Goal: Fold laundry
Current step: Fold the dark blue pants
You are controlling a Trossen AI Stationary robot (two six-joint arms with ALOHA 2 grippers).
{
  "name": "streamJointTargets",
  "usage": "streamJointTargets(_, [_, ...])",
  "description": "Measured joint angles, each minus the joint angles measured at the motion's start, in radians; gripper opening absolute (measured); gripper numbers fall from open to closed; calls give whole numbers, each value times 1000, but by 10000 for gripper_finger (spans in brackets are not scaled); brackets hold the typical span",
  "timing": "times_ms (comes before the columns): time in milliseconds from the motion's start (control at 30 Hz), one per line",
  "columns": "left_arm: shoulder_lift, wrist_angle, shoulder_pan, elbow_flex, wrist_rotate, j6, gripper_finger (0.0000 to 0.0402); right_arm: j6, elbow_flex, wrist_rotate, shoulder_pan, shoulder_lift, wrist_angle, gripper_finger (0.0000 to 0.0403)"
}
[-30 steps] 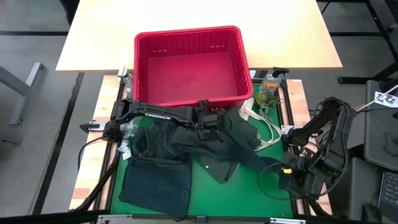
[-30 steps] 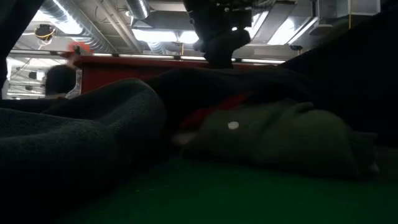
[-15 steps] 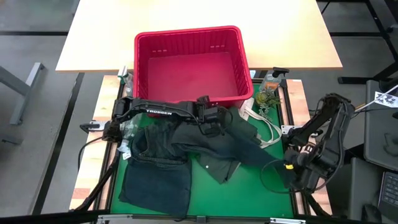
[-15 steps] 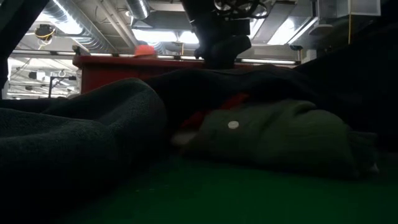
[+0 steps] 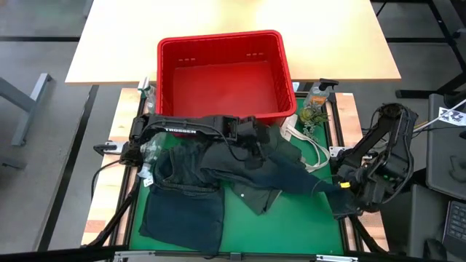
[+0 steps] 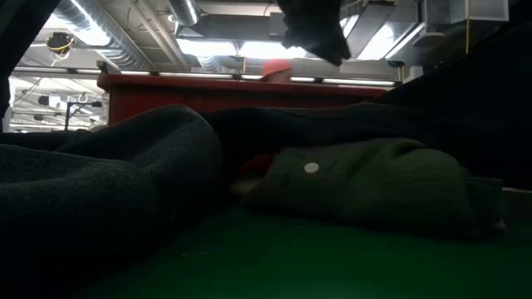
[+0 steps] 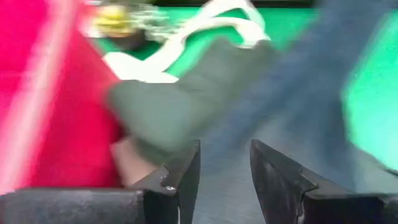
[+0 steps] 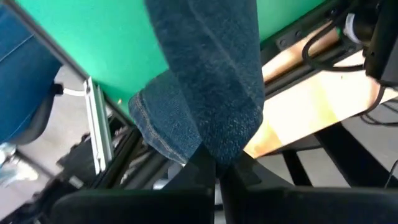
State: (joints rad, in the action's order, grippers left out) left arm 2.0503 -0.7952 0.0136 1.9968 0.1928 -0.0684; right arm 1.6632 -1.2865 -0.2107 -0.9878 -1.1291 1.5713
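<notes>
Denim jeans (image 5: 291, 173) leg hem clamped in right end effector (image 8: 217, 165), left end effector (image 7: 222, 177) apart above pile.

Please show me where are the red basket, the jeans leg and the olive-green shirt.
red basket (image 5: 222, 76): high view, bare floor inside.
jeans leg (image 8: 211, 74): right wrist view, denim near the hem.
olive-green shirt (image 6: 366, 178): low view, front fold beside the button.

One red basket (image 5: 222, 76), one jeans (image 5: 191, 196), one olive shirt (image 5: 261, 193), two arms.
</notes>
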Motion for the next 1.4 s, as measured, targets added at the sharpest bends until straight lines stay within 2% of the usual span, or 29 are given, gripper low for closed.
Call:
streamJointTargets(167, [3, 1, 53, -23, -97, 1, 122, -3, 0, -30, 0, 60, 0, 3])
streamJointTargets(333, [7, 27, 113, -113, -69, 0, 112, -4, 0, -27, 0, 110, -1, 3])
streamJointTargets(433, [7, 83, 141, -190, -28, -1, 107, -4, 0, -27, 0, 139, -19, 3])
streamJointTargets(600, [8, 233, 160, -352, -26, -12, 99, -4, 0, -12, 0, 203, -133, 3])
streamJointTargets(667, [8, 271, 161, -395, -27, -33, 97, -4, 0, 39, 0, 230, -208, 3])
streamJointTargets(800, [8, 311, 157, -450, -26, -54, 94, -41, 0, 222, 0, 264, -358, 3])
streamJointTargets(1033, [12, 423, 157, -514, -27, -56, 94, -326, 0, 473, 0, 254, -573, 3])
streamJointTargets(1233, [15, 448, 161, -509, -27, -60, 94, -517, 0, 640, 0, 209, -777, 3])
streamJointTargets(1333, [-6, 425, 167, -482, -27, -60, 94, -566, 0, 707, 6, 185, -820, 3])
streamJointTargets(1400, [-24, 390, 177, -445, -27, -60, 94, -573, 0, 715, 33, 167, -815, 3])
